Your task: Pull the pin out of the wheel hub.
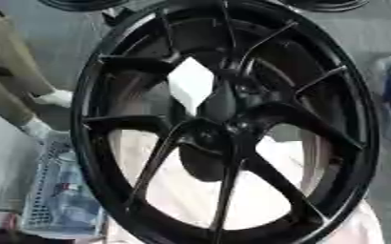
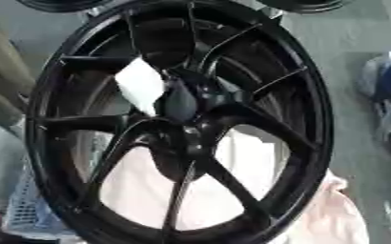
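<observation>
- Grey floor behind, pale cloth (image 1: 265,200) below, big black wheel (image 1: 362,143) filling the view.
- Hub (image 1: 232,119) sits at the wheel's middle; can't pick out the pin.
- Neither hand shows, so open or closed, and which is nearer, can't tell.

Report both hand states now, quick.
Left hand: not in view.
Right hand: cannot be told; it's not in view.

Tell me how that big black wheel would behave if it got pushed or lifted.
The black wheel looks like rigid metal with thick spokes, so probably stiff and heavy. Its gloss suggests a slippery surface. It seems to lie on pale cloth, so it would likely slide rather than roll. Neither robot hand shows.
</observation>
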